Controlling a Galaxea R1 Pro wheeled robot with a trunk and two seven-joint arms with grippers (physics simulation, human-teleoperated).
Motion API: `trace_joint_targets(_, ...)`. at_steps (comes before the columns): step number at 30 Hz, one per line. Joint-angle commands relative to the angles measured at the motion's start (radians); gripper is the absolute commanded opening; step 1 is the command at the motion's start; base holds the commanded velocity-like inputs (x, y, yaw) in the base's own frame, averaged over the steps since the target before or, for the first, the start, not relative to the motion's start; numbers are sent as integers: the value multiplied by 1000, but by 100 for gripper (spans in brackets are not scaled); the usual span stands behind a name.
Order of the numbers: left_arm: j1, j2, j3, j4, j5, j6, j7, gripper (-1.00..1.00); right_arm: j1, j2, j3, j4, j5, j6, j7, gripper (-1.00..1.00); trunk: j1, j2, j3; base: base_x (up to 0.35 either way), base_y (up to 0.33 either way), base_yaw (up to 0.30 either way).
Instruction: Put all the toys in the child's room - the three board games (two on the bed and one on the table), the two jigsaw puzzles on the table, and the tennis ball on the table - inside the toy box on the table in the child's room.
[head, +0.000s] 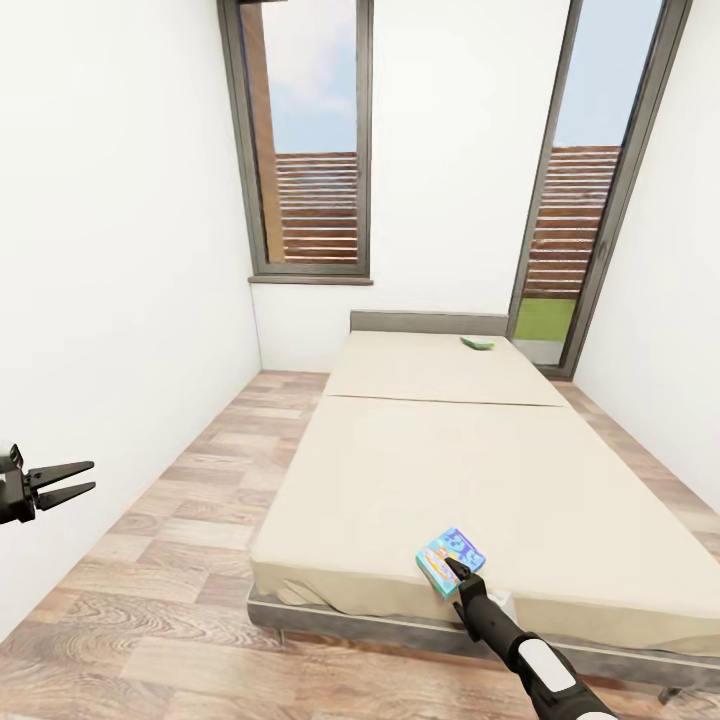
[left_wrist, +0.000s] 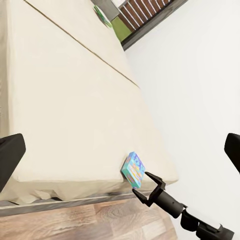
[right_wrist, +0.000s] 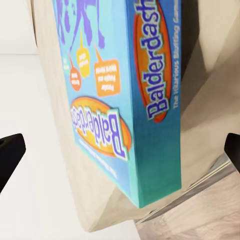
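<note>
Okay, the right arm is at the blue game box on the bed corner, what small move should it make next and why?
Probably ease the right gripper forward around the Balderdash box, then close. Its fingers look spread just short of the box at the bed corner, so nothing seems gripped yet.

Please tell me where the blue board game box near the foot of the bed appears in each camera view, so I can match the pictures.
Head view: blue board game box at lower centre-right, on the bed's near edge.
Left wrist view: lower middle, at the mattress corner.
Right wrist view: close up across the middle.
Shared landmark: the beige bed beneath it.
</note>
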Motion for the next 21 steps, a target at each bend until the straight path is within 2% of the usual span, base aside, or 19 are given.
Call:
trace_joint_targets(1,0,0,0,0,-1,10,-5,100,-1,1,-5,0,-8,9,1,100,0,0,-1,6,0,0)
trace_joint_targets(11,0,0,0,0,-1,8,-5,100,-1,1,-6,5,-7,9,1,100,0,0,-1,3,1,0)
trace_joint_targets(21,0,0,0,0,-1,8,-5,100,-1,1,-4,6,-6,9,1,100,0,0,-1,75,47,0)
